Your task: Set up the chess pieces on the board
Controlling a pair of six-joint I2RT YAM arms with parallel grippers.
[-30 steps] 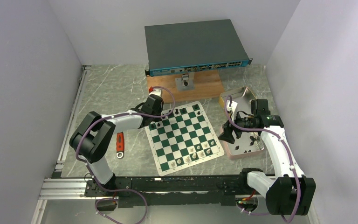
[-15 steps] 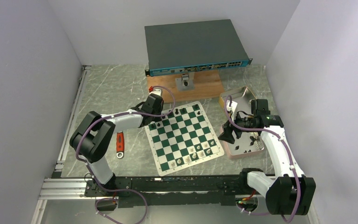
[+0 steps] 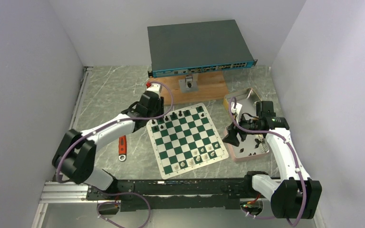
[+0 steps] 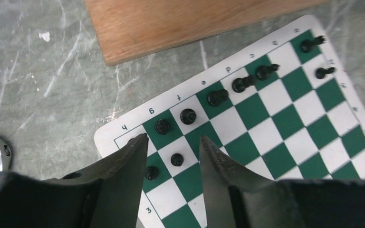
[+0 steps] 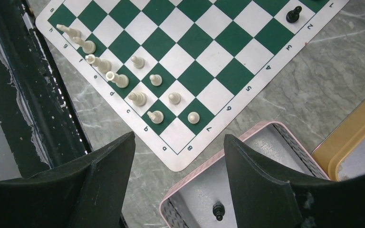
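the board (image 3: 186,137) lies flat on the table (image 3: 109,92) between our two arms. our left pincer (image 4: 173,141) hangs over the board's far left corner, jaws apart and nothing between them. in its wrist view a line of black pieces (image 4: 217,97) runs along the far edge row, starting just beyond the fingertips. two black pawns (image 4: 176,159) stand one row nearer: one shows in the gap between the fingers, the other is just beside a finger's inner edge.

our right pincer (image 5: 179,137) hangs by the board's near right corner, over the rim of the pink tray (image 5: 259,159), jaws wide apart and empty. the white pieces (image 5: 119,78) stand in two rows along the near edge, well beyond its tips. one small black piece (image 5: 217,211) sits in the tray, in the gap between the fingers; we cannot tell whether it is upright.
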